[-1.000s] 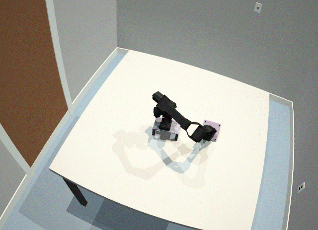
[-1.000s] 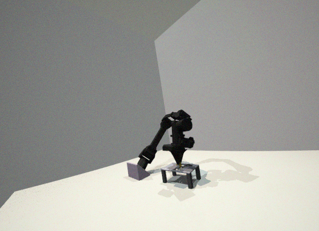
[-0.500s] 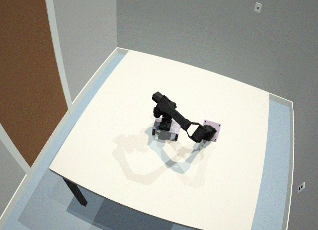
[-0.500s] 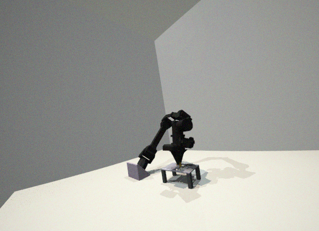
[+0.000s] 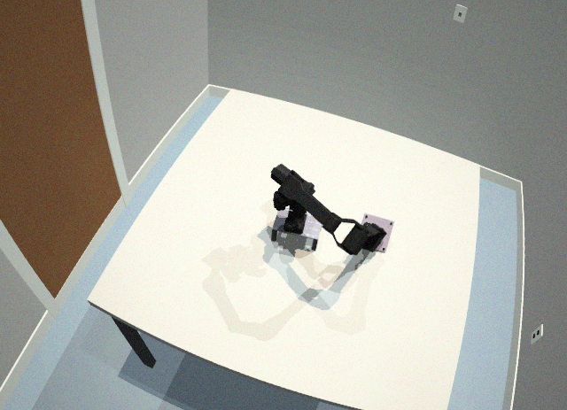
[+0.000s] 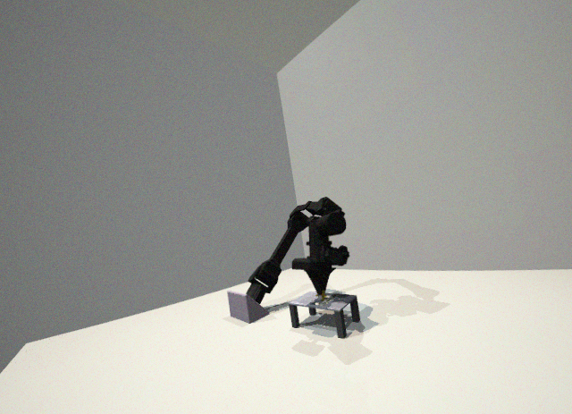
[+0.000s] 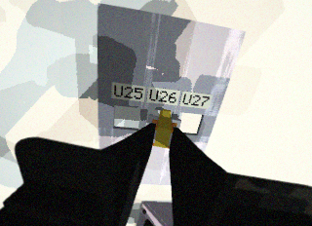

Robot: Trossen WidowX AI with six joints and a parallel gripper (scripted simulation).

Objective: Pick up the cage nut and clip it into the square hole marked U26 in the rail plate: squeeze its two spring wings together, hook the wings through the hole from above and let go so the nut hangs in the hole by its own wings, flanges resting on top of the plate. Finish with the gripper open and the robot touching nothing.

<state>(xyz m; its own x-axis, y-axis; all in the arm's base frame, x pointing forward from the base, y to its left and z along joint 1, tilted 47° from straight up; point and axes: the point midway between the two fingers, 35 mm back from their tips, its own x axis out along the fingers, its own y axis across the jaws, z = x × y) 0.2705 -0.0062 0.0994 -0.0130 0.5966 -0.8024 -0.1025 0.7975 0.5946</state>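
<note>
Top one: up high, looking down at a slant, most of the counter (image 5: 220, 277) (image 6: 138, 354) in frame, arm near center. Exterior: low, farther back, arm at 5 o'clock. Wrist: super close, facing down at the rail plate (image 6: 302, 299) (image 7: 117, 21), also in exterior.

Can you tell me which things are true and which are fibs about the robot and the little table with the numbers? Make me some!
1. The gripper is holding the yellow nut. True.
2. The nut is over by the U25 label. False: it is just below the U26 label in the wrist view.
3. The plate stands on legs. True.
4. The plate's three labels all say the same thing. False: they say U25, U26 and U27.
5. The robot's arm is bright red. False: it is black.
</note>
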